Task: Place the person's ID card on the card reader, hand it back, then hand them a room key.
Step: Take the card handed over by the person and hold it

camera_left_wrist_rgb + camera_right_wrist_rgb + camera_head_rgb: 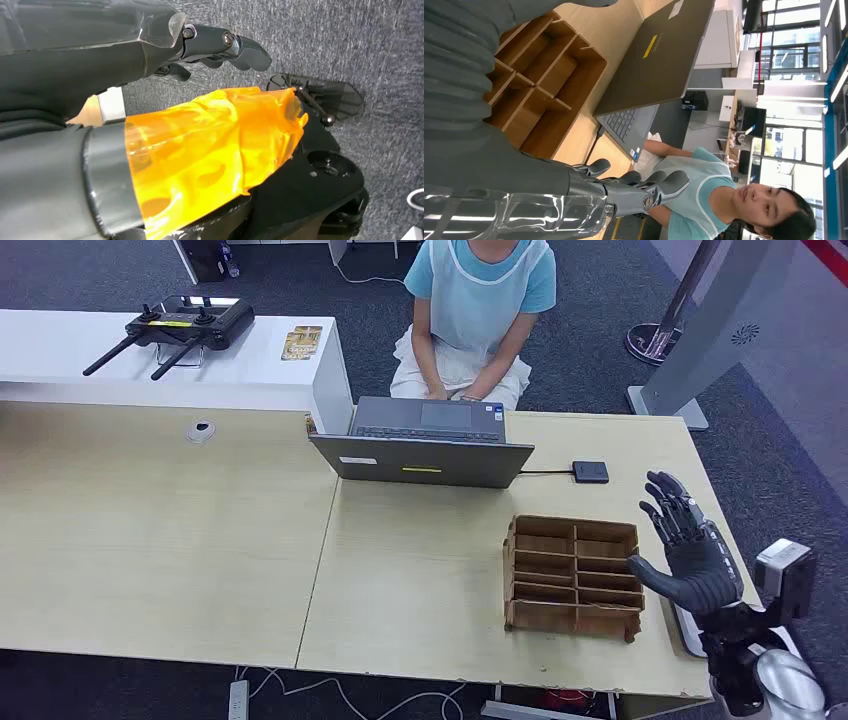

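Note:
My right hand (690, 552) is raised over the table's right end, just right of the wooden compartment box (573, 575). Its fingers are spread and it holds nothing. In the right wrist view its fingers (644, 189) stretch out past the box (544, 75) toward the seated person (704, 205). A small black card reader (590, 472) lies flat on the table, right of the laptop (430, 445) and joined to it by a cable. The person (475, 300) sits behind the laptop, both hands in their lap. My left hand (210, 45) hangs over grey carpet, fingers loosely extended and holding nothing.
A white counter (250, 375) at the back left carries a black remote controller (185, 325) and some yellowish cards (300, 342). A round cable port (201, 430) sits in the left tabletop. A grey stand (700, 350) rises at the back right.

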